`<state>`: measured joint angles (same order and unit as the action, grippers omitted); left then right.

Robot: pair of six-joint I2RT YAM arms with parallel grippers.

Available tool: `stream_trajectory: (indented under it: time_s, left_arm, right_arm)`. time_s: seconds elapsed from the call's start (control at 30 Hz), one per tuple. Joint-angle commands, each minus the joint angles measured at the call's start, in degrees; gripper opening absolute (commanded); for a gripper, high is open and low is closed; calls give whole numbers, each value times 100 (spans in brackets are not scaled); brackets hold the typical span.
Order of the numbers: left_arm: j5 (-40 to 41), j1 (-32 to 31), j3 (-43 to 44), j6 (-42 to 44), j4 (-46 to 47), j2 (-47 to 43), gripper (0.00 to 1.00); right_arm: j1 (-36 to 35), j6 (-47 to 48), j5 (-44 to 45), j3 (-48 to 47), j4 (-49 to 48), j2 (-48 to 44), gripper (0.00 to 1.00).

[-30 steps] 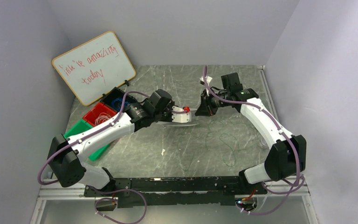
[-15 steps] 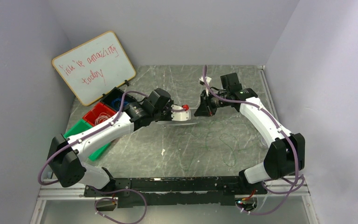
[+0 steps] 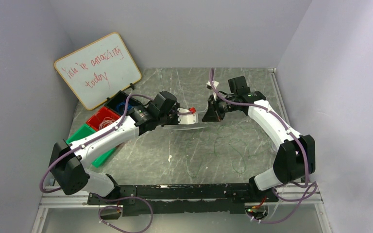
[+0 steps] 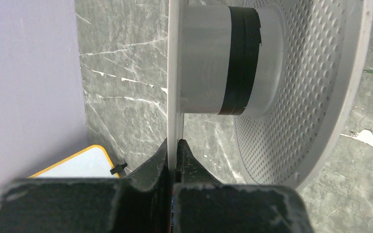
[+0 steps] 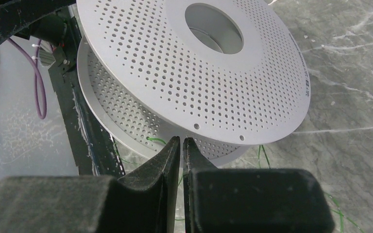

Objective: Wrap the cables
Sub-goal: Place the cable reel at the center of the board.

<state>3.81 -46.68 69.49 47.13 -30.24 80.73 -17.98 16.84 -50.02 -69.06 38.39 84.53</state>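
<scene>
A grey perforated spool (image 3: 188, 127) hangs over the table's middle. My left gripper (image 4: 175, 143) is shut on the edge of the spool's thin flange (image 4: 174, 73); a black band (image 4: 243, 58) rings the hub. The cables are hair-fine green wire: one strand (image 5: 158, 141) leaves a hole in the lower flange and runs to my right gripper (image 5: 181, 141), just below the spool's rim (image 5: 194, 73). Those jaws are closed down to a thin slit with green wire in it. More loose wire (image 3: 233, 150) squiggles on the table below the right gripper (image 3: 209, 116).
A whiteboard (image 3: 97, 68) leans at the back left. Black (image 3: 121, 104), red (image 3: 104, 119) and green (image 3: 85, 136) bins sit under the left arm. A small white scrap (image 3: 169, 158) lies on the marble. Walls close in on both sides.
The right jaws have narrowed a little. Both arms barely moved, and the spool stayed about where it was.
</scene>
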Motion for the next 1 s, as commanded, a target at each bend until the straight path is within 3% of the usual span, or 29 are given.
stream_trajectory:
  time_s: [0.0, 0.43, 0.67, 0.97]
  left_arm:
    - [-122, 31, 315, -108, 449, -312, 3]
    - [-119, 32, 328, -119, 440, -298, 2]
    - [-101, 27, 301, -99, 452, -320, 2]
    - [-135, 27, 310, -112, 432, -348, 2]
  right_arm:
    - [-30, 166, -194, -96, 19, -10, 10]
    - [-133, 315, -203, -126, 147, -6, 3]
    - [-2, -87, 273, -101, -255, -96, 8]
    - [241, -171, -211, -79, -225, -146, 11]
